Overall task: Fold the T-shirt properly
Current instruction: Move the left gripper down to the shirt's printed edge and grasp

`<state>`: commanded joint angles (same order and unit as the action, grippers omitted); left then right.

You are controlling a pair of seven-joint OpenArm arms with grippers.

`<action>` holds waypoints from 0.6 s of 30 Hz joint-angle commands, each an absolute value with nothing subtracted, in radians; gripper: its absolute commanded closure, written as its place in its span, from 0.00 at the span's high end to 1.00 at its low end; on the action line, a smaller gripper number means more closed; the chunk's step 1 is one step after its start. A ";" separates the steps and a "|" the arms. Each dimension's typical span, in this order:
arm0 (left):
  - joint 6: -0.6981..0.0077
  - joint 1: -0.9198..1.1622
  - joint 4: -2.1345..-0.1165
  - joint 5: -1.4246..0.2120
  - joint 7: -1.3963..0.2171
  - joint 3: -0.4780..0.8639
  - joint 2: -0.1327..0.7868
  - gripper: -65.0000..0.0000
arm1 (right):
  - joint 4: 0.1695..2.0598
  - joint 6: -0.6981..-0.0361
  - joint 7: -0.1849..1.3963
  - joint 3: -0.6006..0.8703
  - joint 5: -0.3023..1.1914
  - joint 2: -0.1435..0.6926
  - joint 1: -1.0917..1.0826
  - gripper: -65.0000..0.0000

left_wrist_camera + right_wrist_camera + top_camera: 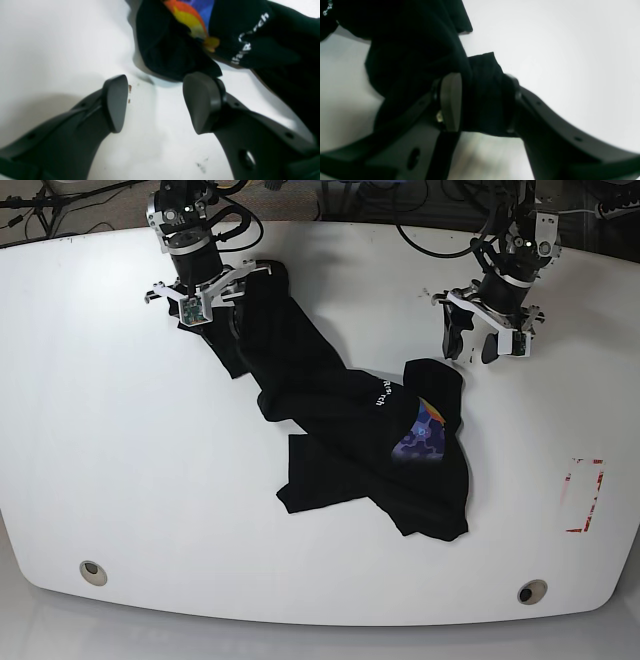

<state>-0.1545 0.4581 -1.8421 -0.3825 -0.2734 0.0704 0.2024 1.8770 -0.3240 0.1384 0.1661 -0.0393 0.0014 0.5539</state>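
A: Where's our large black cloth T-shirt (340, 420) with the blue-purple and yellow-orange print?

B: Crumpled mid-table on the white tabletop (120, 480), stretching back to our right gripper (480, 102), whose fingers are open over the black cloth.

A: And our left gripper (155, 102)?

B: Fingers wide apart, empty, just beside the cloth's edge. It's soft, limp, light; we judge the hem or a shoulder seam the best hold.
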 joint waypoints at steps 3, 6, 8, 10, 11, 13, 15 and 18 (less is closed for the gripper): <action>-0.155 0.443 -1.843 -0.364 -0.276 0.058 0.186 0.56 | 1.873 -0.324 0.135 0.169 -0.040 0.006 0.553 0.38; -0.164 0.432 -1.842 -0.350 -0.280 0.047 0.174 0.56 | 1.877 -0.325 0.134 0.169 -0.039 0.006 0.555 0.37; -0.174 0.424 -1.842 -0.340 -0.283 0.039 0.165 0.56 | 1.884 -0.325 0.133 0.170 -0.039 0.006 0.557 0.37; -0.184 0.417 -1.841 -0.330 -0.285 0.029 0.156 0.56 | 1.893 -0.325 0.132 0.170 -0.039 0.006 0.561 0.37; -0.189 0.413 -1.841 -0.326 -0.287 0.024 0.151 0.56 | 1.897 -0.325 0.132 0.171 -0.039 0.005 0.563 0.37; -0.169 0.404 -1.840 -0.320 -0.290 0.009 0.148 0.56 | 1.910 -0.324 0.137 0.168 -0.042 0.007 0.560 0.37; -0.162 0.401 -1.841 -0.320 -0.289 0.003 0.152 0.56 | 1.910 -0.323 0.137 0.168 -0.042 0.008 0.559 0.37; -0.153 0.399 -1.843 -0.324 -0.286 -0.003 0.162 0.56 | 1.910 -0.323 0.137 0.169 -0.042 0.010 0.557 0.38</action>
